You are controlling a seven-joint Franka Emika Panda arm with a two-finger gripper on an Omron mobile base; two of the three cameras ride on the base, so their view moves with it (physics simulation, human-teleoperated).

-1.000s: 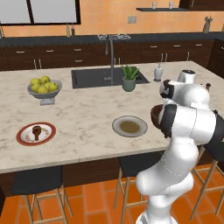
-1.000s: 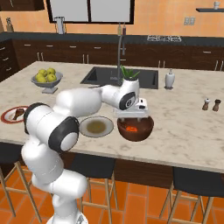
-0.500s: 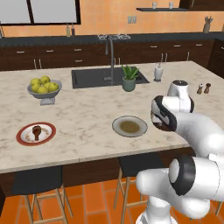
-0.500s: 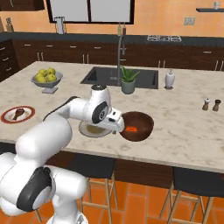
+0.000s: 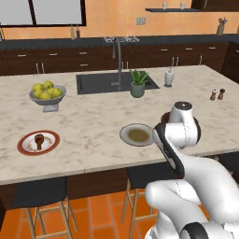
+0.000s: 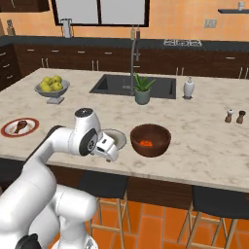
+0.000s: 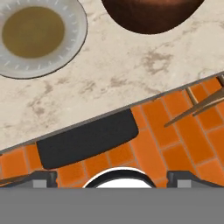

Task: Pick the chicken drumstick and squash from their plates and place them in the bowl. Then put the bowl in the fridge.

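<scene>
The squash lies inside the dark-brown bowl on the counter. To its left, the grey-beige plate holds nothing. The chicken drumstick rests on the red-rimmed white plate at the counter's left end. My gripper hangs at the counter's near edge, just in front of the grey plate and left of the bowl. In the hand view my gripper is open with nothing between its fingers. The fridge is out of view.
A grey footed bowl of yellow-green fruit stands at the back left. Sink, potted plant, soap dispenser and salt and pepper shakers sit farther back. Black stools stand below the counter edge over an orange tiled floor.
The arm has swung back from over the bowl, so the hand now sits low at the counter's near edge by the grey plate. The gripper stayed open and the squash stayed in the bowl.
</scene>
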